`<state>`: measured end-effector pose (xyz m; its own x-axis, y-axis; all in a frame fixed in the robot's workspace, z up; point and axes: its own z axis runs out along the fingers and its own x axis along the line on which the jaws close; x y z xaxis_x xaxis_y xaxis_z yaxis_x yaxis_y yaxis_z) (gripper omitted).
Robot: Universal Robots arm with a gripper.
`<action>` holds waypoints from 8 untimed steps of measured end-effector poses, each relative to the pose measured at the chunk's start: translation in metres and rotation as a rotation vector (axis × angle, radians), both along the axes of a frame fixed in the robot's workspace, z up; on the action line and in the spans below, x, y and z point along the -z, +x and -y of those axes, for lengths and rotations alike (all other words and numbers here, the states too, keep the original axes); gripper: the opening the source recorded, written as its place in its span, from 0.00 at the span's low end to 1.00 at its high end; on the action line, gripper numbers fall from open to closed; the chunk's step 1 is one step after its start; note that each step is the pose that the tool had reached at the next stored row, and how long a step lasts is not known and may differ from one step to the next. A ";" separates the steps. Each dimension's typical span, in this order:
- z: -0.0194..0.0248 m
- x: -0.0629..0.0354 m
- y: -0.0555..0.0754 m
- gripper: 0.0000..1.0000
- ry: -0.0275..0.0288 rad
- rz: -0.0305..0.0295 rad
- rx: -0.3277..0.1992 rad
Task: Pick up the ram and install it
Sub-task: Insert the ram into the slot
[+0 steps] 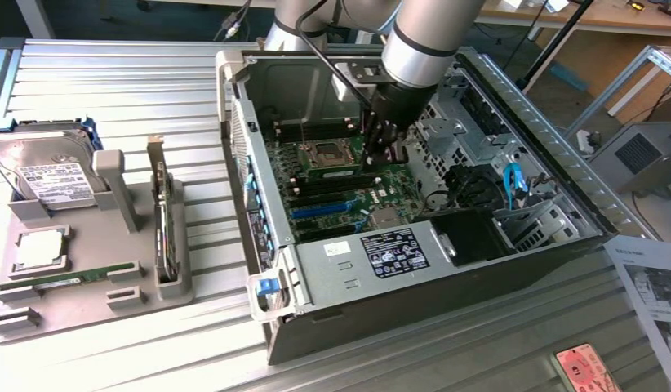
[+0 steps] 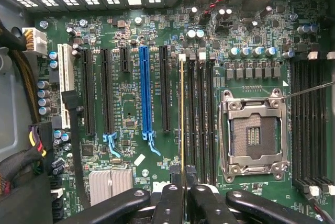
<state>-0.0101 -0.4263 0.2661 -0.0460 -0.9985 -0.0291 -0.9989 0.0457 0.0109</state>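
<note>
1. Writing: the black sticker (image 1: 393, 251) on the power-supply box just below the hand (image 1: 375, 159) carries white print too small to read. The same goes for the white label on the hard drive (image 1: 36, 155) and for the fine white lettering on the motherboard (image 2: 131, 103). On the exterior view's right of the hand, a printed sheet (image 1: 654, 286) and a pink card (image 1: 584, 367) lie on the surface (image 1: 129, 98), and their text cannot be read.

2. Counts on the board, beyond the fingertips:
   - one open, empty CPU socket (image 2: 254, 130);
   - one white expansion slot (image 2: 65, 75), one blue slot (image 2: 146, 90) and four black ones, one of them short;
   - four black memory slots (image 2: 309, 119) on the far side of the socket, as far as I can count.

3. Counts well off to the exterior view's left of the hand: one grey tray (image 1: 129, 298) holds the hard drive, one processor chip (image 1: 39, 249), one bracketed expansion card (image 1: 162, 216) standing on edge, and one further green memory stick (image 1: 68, 278) standing on edge.

4. Pose: the single arm (image 1: 423, 41) comes down from above into the open computer case (image 1: 499, 106). Its silver wrist is nearly upright, and the hand points down at the motherboard beside the socket.

5. Hand (image 2: 184, 188): it is clenched on the ram (image 2: 181, 119), which is seen edge-on between the two fingers (image 2: 170, 203). The ram runs along the memory slot furthest from the socket on its near side. I cannot tell whether it is seated.
</note>
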 end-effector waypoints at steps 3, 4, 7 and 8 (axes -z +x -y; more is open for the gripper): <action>-0.0020 0.0010 0.000 0.12 -0.0002 0.0000 0.000; -0.0028 0.0012 0.000 0.12 -0.0002 -0.0001 0.000; -0.0048 0.0023 0.000 0.12 -0.0001 -0.0001 0.000; -0.0049 0.0026 -0.001 0.12 -0.0001 0.0000 0.000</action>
<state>-0.0106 -0.4214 0.2636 -0.0458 -0.9985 -0.0290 -0.9989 0.0455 0.0109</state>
